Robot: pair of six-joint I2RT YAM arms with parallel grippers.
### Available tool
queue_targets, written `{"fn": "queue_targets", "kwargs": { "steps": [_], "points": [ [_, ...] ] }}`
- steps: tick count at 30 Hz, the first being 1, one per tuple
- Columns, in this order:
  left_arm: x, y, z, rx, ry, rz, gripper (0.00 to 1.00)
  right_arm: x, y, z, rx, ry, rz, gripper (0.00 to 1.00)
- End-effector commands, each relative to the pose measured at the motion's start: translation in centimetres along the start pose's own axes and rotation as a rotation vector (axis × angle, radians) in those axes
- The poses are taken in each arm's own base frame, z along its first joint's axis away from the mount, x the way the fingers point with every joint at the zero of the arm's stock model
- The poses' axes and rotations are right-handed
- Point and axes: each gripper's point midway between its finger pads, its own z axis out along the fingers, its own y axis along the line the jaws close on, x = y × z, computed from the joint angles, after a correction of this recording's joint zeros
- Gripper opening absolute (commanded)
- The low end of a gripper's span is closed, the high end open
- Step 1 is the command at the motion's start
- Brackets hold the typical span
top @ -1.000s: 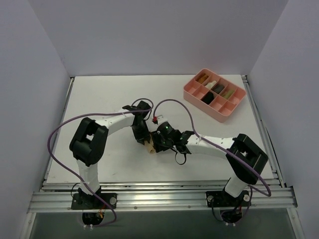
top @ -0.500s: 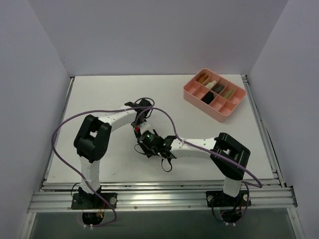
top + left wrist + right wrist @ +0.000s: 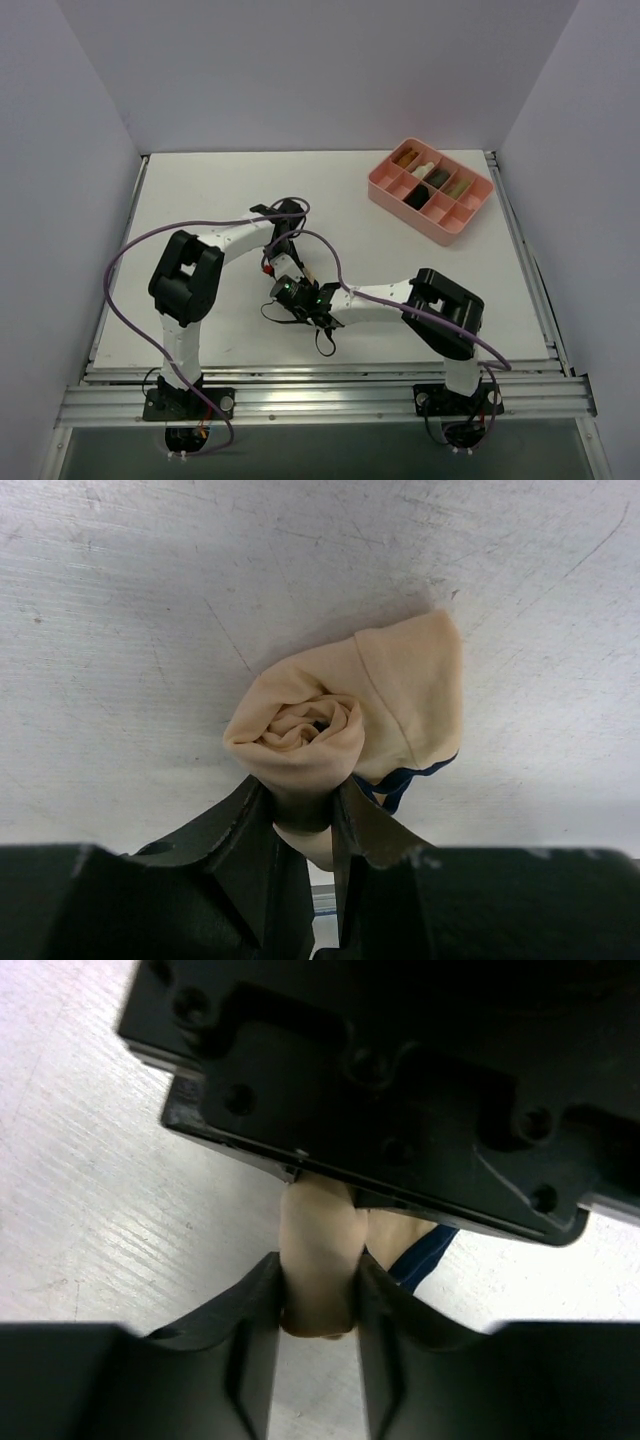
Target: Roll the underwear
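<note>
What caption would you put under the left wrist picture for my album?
Left pincer grips the tan underwear, wound into a loose spiral, dark trim peeking out.

The top external camera hangs high behind the arms, facing down and forward over the whole table point(image 3: 200, 190): left base point(image 3: 185, 402) at 7 o'clock, right base point(image 3: 460, 400) at 5, pink tray point(image 3: 410, 215) at 1. The left wrist camera peers past its own fingers point(image 3: 235, 850), very near, onto the underwear point(image 3: 400, 690) and bare tabletop. The right wrist camera — just as near — faces the same roll between its fingers point(image 3: 240, 1340), the left wrist housing point(image 3: 400, 1090) filling its 12 o'clock. All three share that spot, just below the overhead view's centre.
</note>
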Motion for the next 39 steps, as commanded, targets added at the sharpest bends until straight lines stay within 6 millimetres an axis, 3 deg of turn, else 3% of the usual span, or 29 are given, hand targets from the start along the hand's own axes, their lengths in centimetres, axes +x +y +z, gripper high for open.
{"fn": "queue_targets", "kwargs": {
  "steps": [1, 3, 5, 9, 12, 13, 15, 18, 32, 39],
  "points": [
    [2.5, 1.8, 1.7, -0.091, 0.081, 0.006, 0.31, 0.7, -0.6, 0.4, 0.051, 0.000, 0.012, 0.25],
    [2.7, 1.7, 1.6, -0.080, 0.087, 0.002, 0.31, 1.4, -1.2, 0.5, 0.056, 0.012, 0.060, 0.09],
    [2.8, 1.6, 1.4, -0.065, 0.087, 0.000, 0.34, 2.1, -0.9, 0.5, 0.007, 0.029, 0.093, 0.01],
    [2.2, 1.7, 0.5, -0.017, 0.057, -0.042, 0.42, 5.2, -1.7, 0.2, -0.095, 0.090, 0.248, 0.00],
    [1.2, 1.7, -0.7, 0.053, 0.013, -0.096, 0.49, 6.8, -0.9, -0.1, -0.202, 0.120, 0.324, 0.00],
    [1.0, 1.6, -1.1, 0.076, 0.005, -0.105, 0.52, 8.4, -1.2, -0.2, -0.210, 0.156, 0.354, 0.00],
    [0.3, 1.1, -2.0, 0.128, -0.026, -0.116, 0.60, 9.7, -0.1, -0.2, -0.288, 0.194, 0.381, 0.00],
    [0.3, 0.5, -2.3, 0.151, -0.009, -0.101, 0.62, 12.1, 1.3, -0.1, -0.380, 0.262, 0.433, 0.00],
    [-2.0, 1.2, -5.2, 0.161, -0.182, -0.083, 0.65, 14.4, 3.8, 0.2, -0.500, 0.355, 0.516, 0.00],
    [-2.2, 2.3, -6.1, 0.130, -0.225, -0.030, 0.63, 15.6, 4.3, 0.4, -0.511, 0.401, 0.555, 0.00]
  ]
}}
